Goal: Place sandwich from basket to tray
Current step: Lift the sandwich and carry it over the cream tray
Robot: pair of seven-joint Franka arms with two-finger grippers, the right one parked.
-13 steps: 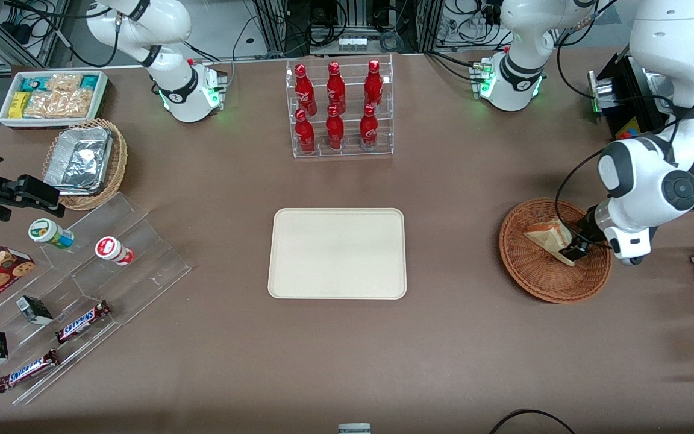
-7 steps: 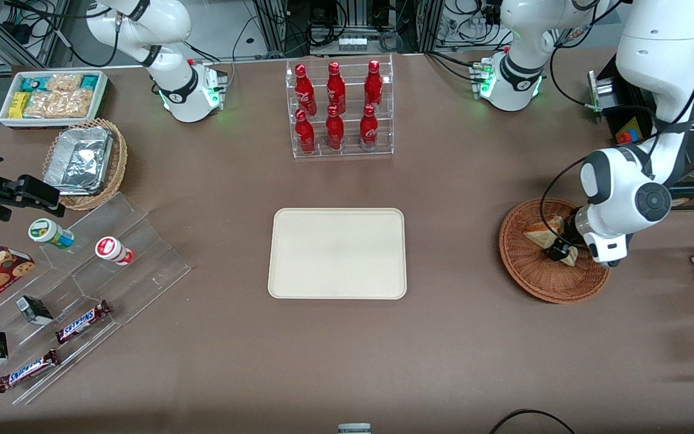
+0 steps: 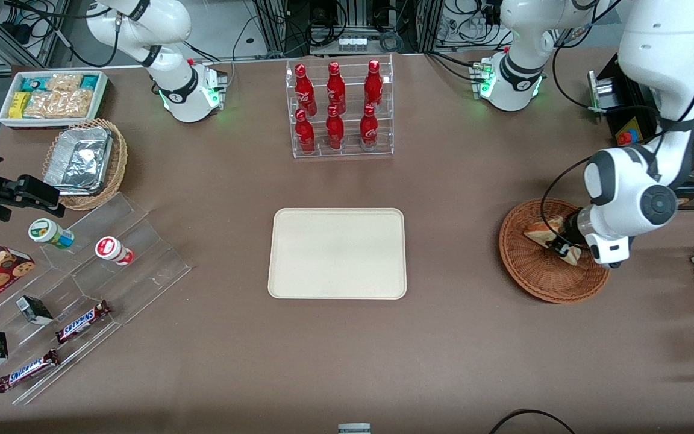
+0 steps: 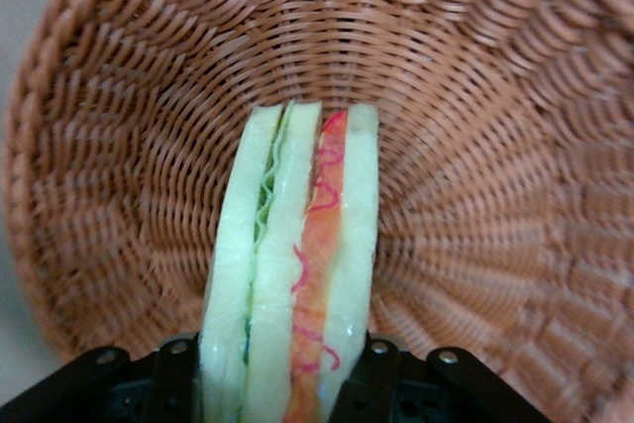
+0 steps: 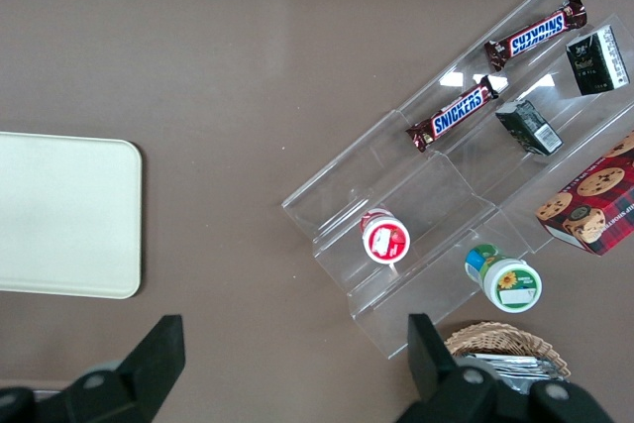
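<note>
Brown tabletop (image 3: pixel 473 337) carries everything I see. Cream tray (image 3: pixel 337 253) sits at its middle with nothing on it. Toward the working arm's end, the reddish wicker basket (image 3: pixel 534 277) holds the sandwich (image 4: pixel 292 274), a wedge standing on edge with green and orange filling showing between white bread. My gripper (image 3: pixel 559 248) is down inside the basket, its jaws closed against both bread faces of the sandwich, one finger (image 4: pixel 173 383) on each side.
</note>
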